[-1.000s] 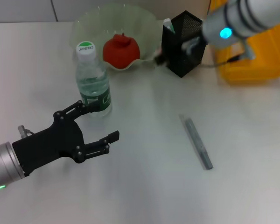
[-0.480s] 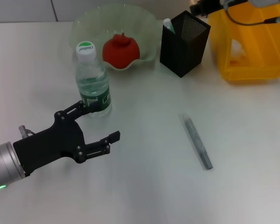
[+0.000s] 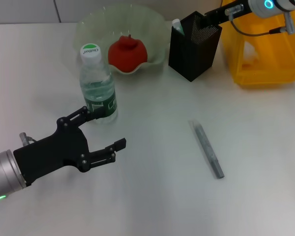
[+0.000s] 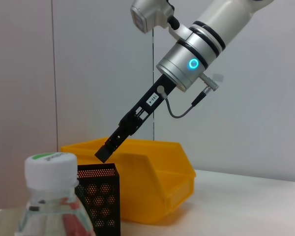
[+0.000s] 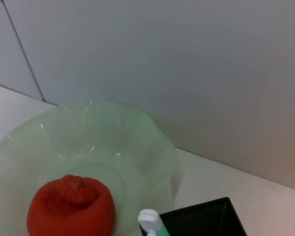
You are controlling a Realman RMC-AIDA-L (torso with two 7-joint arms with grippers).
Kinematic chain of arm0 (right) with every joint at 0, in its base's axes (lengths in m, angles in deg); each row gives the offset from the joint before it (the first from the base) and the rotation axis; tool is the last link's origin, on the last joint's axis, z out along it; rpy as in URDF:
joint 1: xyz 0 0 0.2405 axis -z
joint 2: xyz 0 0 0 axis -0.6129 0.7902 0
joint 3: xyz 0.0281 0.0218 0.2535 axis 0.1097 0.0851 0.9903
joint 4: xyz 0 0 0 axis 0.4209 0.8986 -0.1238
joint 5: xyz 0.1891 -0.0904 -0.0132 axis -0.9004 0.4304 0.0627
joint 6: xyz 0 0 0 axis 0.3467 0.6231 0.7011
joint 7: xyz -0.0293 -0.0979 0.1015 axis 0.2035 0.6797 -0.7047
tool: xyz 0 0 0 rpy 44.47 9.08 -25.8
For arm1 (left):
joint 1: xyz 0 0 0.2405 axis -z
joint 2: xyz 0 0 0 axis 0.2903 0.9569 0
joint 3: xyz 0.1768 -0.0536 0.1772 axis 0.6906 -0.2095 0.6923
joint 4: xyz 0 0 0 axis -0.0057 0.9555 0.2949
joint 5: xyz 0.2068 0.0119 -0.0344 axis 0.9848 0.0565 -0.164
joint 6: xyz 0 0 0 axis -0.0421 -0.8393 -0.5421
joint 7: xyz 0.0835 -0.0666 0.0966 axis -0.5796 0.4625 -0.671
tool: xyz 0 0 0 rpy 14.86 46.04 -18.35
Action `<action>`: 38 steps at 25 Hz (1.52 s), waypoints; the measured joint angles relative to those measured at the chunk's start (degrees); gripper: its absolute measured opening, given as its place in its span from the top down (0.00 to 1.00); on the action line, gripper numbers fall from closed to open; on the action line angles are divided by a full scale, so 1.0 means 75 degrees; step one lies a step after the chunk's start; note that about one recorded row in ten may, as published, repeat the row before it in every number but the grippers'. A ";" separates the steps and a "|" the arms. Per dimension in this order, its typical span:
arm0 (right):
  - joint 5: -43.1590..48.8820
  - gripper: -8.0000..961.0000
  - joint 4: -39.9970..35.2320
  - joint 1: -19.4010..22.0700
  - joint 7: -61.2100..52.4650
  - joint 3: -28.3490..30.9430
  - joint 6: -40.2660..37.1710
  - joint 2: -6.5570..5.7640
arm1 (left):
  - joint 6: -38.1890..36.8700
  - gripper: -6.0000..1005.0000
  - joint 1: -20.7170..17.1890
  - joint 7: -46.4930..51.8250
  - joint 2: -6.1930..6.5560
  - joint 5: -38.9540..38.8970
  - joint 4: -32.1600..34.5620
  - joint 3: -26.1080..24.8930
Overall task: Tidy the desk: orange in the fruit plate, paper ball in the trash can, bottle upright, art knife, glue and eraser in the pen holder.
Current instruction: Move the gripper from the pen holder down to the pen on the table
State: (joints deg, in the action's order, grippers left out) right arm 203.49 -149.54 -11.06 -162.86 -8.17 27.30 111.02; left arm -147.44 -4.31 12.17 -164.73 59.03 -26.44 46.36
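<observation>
The orange (image 3: 128,53) lies in the pale green fruit plate (image 3: 91,24) at the back. The bottle (image 3: 97,88) stands upright in front of the plate. The black mesh pen holder (image 3: 194,46) holds a glue stick with a white cap (image 3: 177,25). The grey art knife (image 3: 206,148) lies flat on the table to the right of centre. My left gripper (image 3: 108,129) is open and empty, just in front of the bottle. My right gripper (image 3: 206,17) hangs above the pen holder's far rim. The paper ball lies in the yellow bin, and the eraser is not in view.
A yellow bin (image 3: 265,49) stands at the back right beside the pen holder. The left wrist view shows the bottle cap (image 4: 51,164), the pen holder (image 4: 98,196), the bin (image 4: 152,182) and the right arm above them.
My right arm has lifted from beside the pen holder and drawn back to the right, above its rim. The left arm and the objects have not moved.
</observation>
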 joint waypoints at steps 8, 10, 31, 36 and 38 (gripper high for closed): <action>0.0009 0.38 -0.1608 0.0202 -0.0453 0.0029 -0.2238 0.0027 | -0.0005 0.14 0.0011 0.0002 0.0009 0.0000 -0.0016 -0.0044; 0.0010 0.36 -0.2273 0.0434 -0.0600 -0.0249 -0.3019 0.0064 | -0.0005 0.14 0.0018 0.0007 0.0009 0.0000 -0.0016 -0.0047; -0.0294 0.26 -0.2167 0.1651 -0.1441 -0.2898 -0.3607 0.0111 | -0.0003 0.14 -0.0022 0.0062 0.0009 0.0000 0.0000 0.0001; -0.0358 0.26 -0.1574 0.1339 -0.1437 -0.3061 -0.3417 0.0115 | -0.0003 0.14 -0.0037 0.0047 0.0008 0.0000 0.0014 0.0001; -0.0384 0.26 -0.1373 0.1248 -0.1436 -0.3077 -0.3330 0.0116 | -0.0003 0.14 -0.0037 0.0047 0.0008 0.0000 0.0014 0.0001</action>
State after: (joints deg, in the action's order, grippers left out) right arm 200.61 -159.84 -1.70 -173.63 -31.25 2.33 111.89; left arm -147.47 -4.58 12.53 -164.67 59.03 -26.34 46.37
